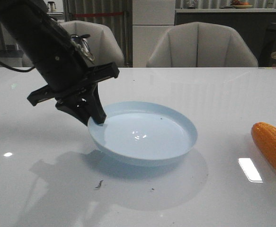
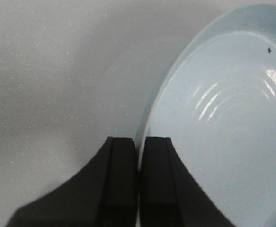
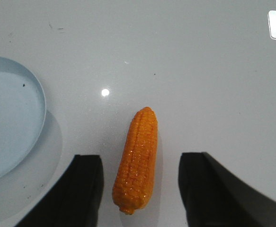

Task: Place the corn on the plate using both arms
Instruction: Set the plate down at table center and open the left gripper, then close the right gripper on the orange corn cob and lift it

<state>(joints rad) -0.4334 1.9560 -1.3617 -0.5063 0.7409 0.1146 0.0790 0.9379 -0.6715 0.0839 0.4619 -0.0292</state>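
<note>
Orange-yellow corn [image 3: 137, 161] lies flat on our white bench [image 3: 199, 71], well below the spread black fingers [image 3: 83, 189] of our right tool [image 3: 142, 187], which stands part open and touches nothing. Well to the side, our left tool [image 2: 138, 156] is pinched tight on the near rim of the pale blue plate [image 1: 142, 135], whose gripped side is tilted off the bench.

Centre of frame: pale blue plate [image 1: 143, 134] on a glossy white table [image 1: 209, 198], its left side lifted clear of the surface. Upper left: left gripper [image 1: 99, 119], fingers closed on the plate's left rim. Right edge: orange corn [image 1: 272, 145] lying flat, well apart from the plate.
</note>
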